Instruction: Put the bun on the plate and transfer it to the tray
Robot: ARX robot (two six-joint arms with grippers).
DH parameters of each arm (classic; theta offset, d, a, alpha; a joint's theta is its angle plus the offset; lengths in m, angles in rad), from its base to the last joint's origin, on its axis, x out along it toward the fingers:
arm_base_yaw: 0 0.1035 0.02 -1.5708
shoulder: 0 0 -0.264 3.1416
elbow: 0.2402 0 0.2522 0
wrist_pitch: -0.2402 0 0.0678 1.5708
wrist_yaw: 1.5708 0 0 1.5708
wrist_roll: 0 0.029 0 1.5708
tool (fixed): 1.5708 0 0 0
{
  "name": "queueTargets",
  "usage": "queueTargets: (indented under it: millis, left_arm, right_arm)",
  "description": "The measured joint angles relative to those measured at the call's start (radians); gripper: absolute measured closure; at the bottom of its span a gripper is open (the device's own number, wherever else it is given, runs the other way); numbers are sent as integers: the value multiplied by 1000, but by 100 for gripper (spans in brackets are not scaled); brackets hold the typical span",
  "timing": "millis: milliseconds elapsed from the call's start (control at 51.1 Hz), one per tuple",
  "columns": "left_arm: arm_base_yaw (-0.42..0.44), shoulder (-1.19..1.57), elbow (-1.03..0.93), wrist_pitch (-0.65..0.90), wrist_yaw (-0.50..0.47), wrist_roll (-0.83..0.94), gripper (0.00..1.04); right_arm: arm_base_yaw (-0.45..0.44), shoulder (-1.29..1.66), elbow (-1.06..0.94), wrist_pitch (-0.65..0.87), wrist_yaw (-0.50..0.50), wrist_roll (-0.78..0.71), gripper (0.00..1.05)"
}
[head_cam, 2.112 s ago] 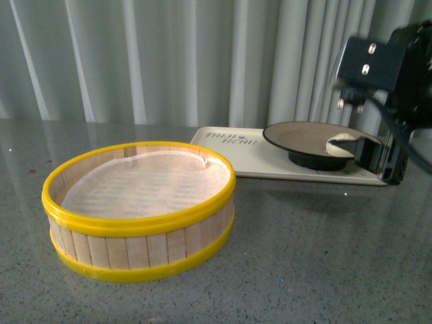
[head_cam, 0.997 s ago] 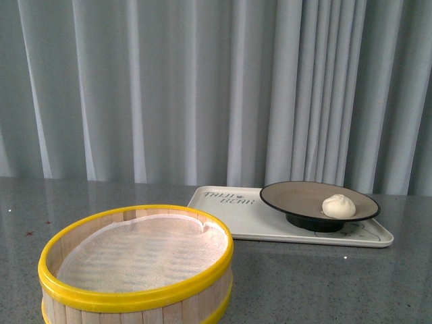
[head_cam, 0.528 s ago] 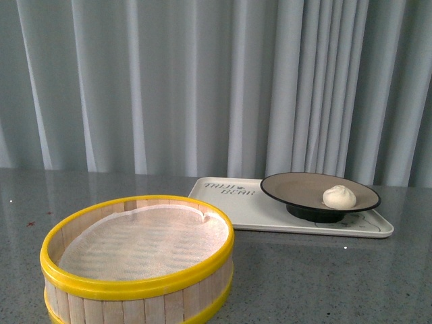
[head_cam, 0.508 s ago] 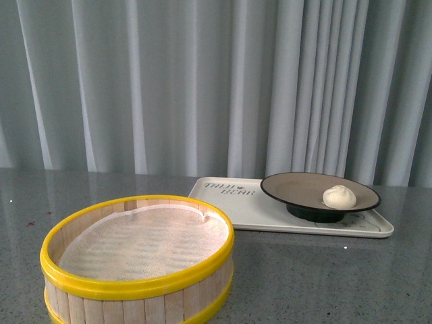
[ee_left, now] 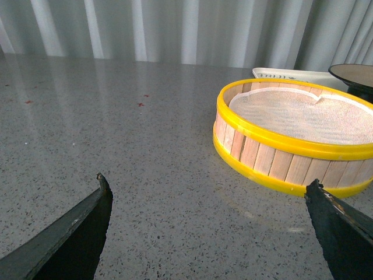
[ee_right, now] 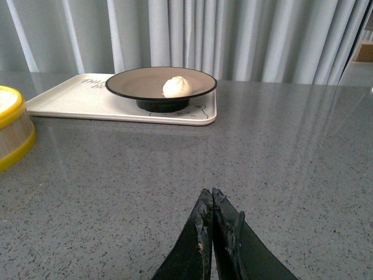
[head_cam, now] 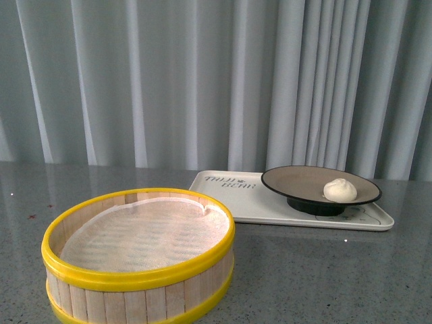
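Your right pincer (ee_right: pixel 211 195) has its tips pressed together on nothing, low over the desk (ee_right: pixel 280 146); your left pincer (ee_left: pixel 207 189) is spread wide, empty. You see one bun (head_cam: pixel 339 190), cream-white with a pleated top, sitting right of centre on one black-rimmed plate (head_cam: pixel 297 180), which rests on one tray (head_cam: pixel 236 199). One yellow-rimmed steamer basket (head_cam: pixel 135 280) stands nearby.
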Motion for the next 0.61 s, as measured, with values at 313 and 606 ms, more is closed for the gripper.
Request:
queueTargets:
  millis: [313, 606]
  left_arm:
    - [0, 0, 0, 0, 0, 0, 7]
    - [0, 0, 0, 0, 0, 0, 7]
  right_arm:
    - [0, -115, 0, -115, 0, 0, 103]
    - [0, -304, 1, -307, -2, 0, 103]
